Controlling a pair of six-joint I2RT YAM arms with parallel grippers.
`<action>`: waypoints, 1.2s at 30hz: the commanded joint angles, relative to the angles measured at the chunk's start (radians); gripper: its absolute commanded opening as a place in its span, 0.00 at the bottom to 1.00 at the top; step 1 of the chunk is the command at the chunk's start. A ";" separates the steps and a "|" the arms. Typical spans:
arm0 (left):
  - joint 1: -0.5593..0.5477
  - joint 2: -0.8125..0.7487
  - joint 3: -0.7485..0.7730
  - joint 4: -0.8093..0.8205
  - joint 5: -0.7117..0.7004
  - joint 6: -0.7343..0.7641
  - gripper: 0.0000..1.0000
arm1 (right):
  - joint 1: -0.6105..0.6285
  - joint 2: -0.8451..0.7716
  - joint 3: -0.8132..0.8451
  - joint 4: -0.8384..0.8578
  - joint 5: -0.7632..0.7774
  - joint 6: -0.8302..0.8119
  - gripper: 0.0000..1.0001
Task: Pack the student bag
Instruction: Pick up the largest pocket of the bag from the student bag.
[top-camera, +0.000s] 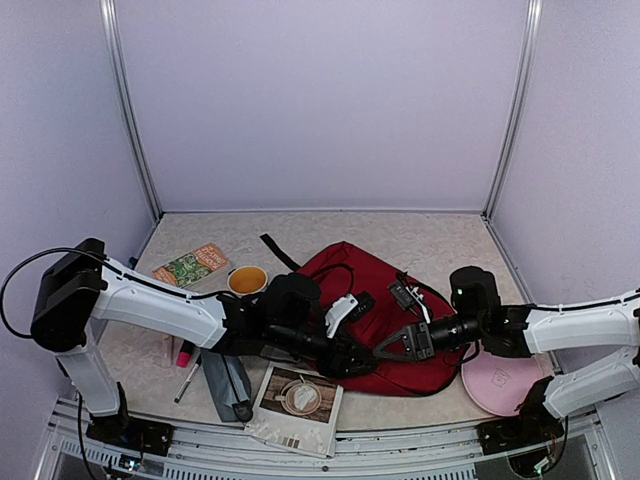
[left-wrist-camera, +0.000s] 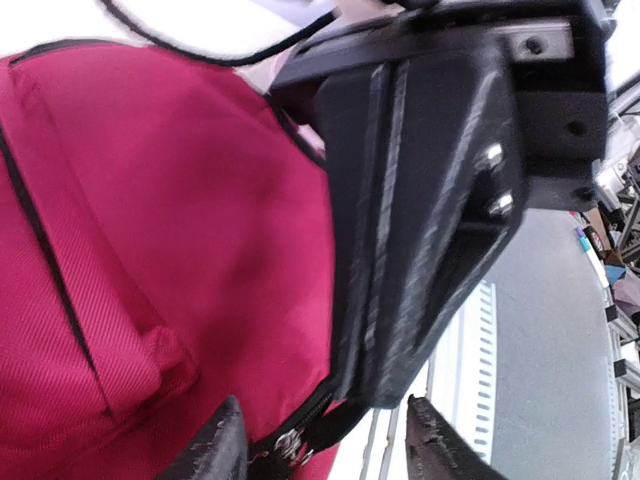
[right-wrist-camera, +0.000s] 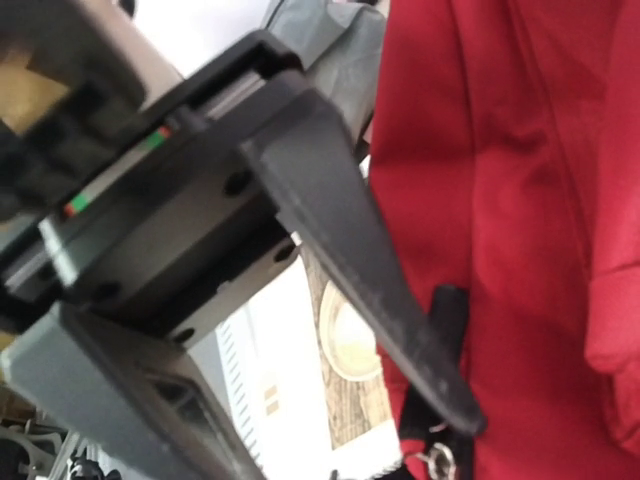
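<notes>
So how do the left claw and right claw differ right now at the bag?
The left claw stands open, with a clear gap between its fingers; the right claw is shut, its fingers pressed together. The left claw reaches in from the left of the student bag, the right claw from its right. Both are black and nearly meet at the bag's near edge.

Item: student bag (top-camera: 372, 285), a large dark red fabric backpack with black trim.
Pose: lying flat, fabric slumped and creased.
Place: on the surface, just toward 3 o'clock of its middle.
Strap: black strap (top-camera: 279, 252) trails off toward 10 o'clock.
Zip: metal pull (left-wrist-camera: 290, 440) on the black-edged seam.
</notes>
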 joint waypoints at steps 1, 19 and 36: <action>-0.014 -0.018 0.048 -0.133 -0.047 0.037 0.55 | 0.009 -0.038 -0.014 -0.015 0.033 0.003 0.00; 0.004 0.077 0.150 -0.259 -0.035 0.064 0.31 | 0.007 -0.045 -0.017 -0.005 0.037 0.013 0.00; 0.008 0.066 0.134 -0.233 0.007 0.070 0.00 | 0.007 -0.064 -0.041 -0.019 0.094 -0.070 0.34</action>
